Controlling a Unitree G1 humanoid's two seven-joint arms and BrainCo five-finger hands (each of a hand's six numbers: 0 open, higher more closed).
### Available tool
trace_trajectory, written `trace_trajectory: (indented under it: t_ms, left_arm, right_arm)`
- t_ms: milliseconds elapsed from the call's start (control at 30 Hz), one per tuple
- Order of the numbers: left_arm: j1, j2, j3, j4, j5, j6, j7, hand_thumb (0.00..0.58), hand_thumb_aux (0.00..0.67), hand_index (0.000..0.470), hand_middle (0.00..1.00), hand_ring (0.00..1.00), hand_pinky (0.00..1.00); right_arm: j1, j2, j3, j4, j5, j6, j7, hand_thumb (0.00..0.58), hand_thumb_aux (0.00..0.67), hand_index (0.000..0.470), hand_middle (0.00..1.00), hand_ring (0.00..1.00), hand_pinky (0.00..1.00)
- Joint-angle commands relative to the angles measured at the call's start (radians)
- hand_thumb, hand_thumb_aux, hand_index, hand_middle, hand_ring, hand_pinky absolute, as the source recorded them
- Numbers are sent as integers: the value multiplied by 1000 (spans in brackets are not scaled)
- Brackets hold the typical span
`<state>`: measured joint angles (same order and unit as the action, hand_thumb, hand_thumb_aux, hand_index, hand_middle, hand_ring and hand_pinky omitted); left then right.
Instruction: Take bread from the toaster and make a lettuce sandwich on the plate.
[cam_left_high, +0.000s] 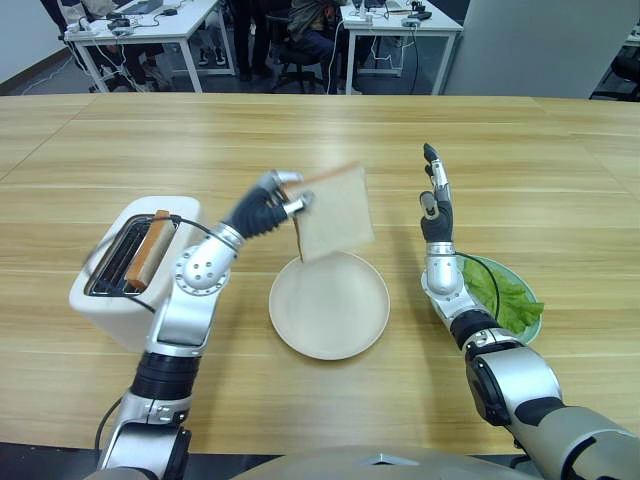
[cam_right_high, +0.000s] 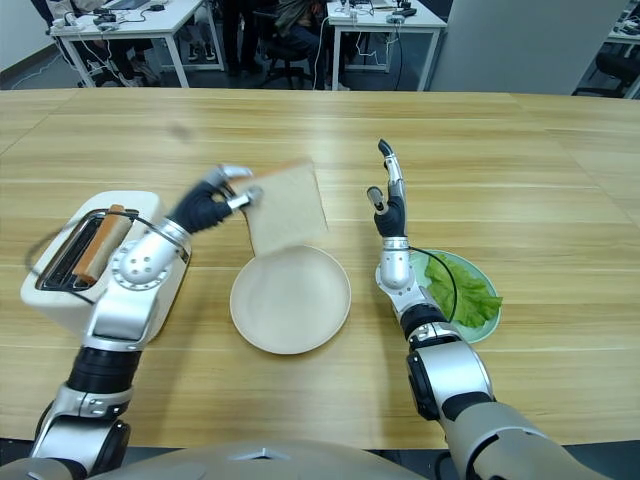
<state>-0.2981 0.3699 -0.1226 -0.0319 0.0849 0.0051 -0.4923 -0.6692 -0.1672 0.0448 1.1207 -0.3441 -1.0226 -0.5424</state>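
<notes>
Left hand (cam_left_high: 268, 208) is pinched shut on the top left corner of the bread slice (cam_left_high: 337, 212), fingers clamped on the crust edge. The slice hangs tilted from that grip, just right of the hand. Its lower edge is over the far rim of the plate (cam_left_high: 330, 318); cannot tell if it touches the rim yet.

Step in hand, as I judge it: lay this first slice flat on the plate. To do it well, bring the slice nearer to the plate's centre and lower it so the bottom edge lands first. Then let it tip flat before the fingers part. A corner pinch is weak, so go slow; a swing could flop the slice off the far side onto the table (cam_left_high: 300, 130).

Right hand (cam_left_high: 436, 205) stands upright just right of the slice, fingers straight and apart, holding nothing. Lettuce (cam_left_high: 500, 295) lies in the green dish (cam_left_high: 540, 312) beside its wrist. A second slice (cam_left_high: 148, 250) sits in the toaster (cam_left_high: 105, 300), left of the plate.
</notes>
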Motion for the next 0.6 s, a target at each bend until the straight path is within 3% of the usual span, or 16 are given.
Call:
trace_trajectory:
  t_ms: [33,333,600]
  left_arm:
    - [21,15,-48,105,-44,-4,-113,580,670,460,1000,1000,1000]
    - [19,-11,-127,313,52,-102,-78,580,670,460,1000,1000,1000]
    - [24,-15,-150,364,86,-145,-69,580,670,460,1000,1000,1000]
  right_arm:
    - [-14,13,0,18,9,19,14,0,0,0,0,0,0]
    - [-3,16,16,5,-10,1,22,0,0,0,0,0,0]
    - [-3,17,26,4,-13,-3,27,0,0,0,0,0,0]
